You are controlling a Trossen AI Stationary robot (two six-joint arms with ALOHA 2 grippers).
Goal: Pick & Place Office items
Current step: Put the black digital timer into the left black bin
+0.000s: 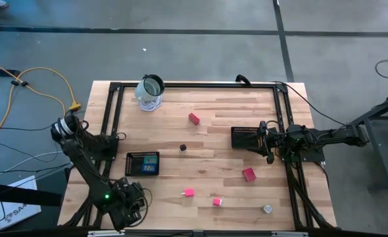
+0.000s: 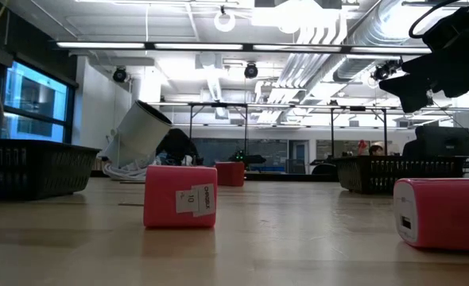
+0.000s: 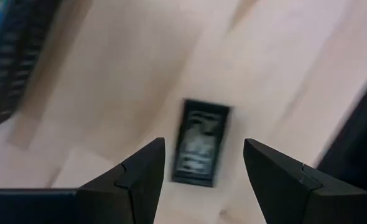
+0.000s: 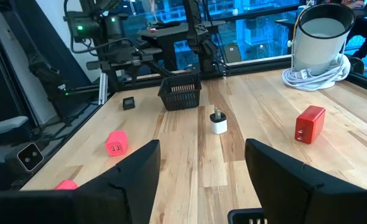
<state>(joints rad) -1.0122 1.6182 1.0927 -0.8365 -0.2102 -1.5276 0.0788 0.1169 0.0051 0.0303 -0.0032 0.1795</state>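
Left claw (image 3: 202, 163) wide apart, empty, hovering over small black-framed rectangle (image 3: 199, 144) lying flat on wooden table (image 1: 214, 108), near black mesh tray (image 1: 143, 163). Right claw (image 4: 202, 163) wide, empty, above second mesh tray (image 1: 245, 137).

Pink blocks (image 1: 189, 193), red block (image 1: 194, 118), black mesh trays (image 1: 143, 163).

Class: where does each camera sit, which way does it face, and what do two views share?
High: above the wooden table, facing straight down; both arms show.
Low: at tabletop height, facing across; right arm overhead.
Left wrist: looks down past open left gripper onto black-framed rectangle.
Right wrist: looks across table past open right gripper.
Shared: high and right wrist both show the red rectangular block.
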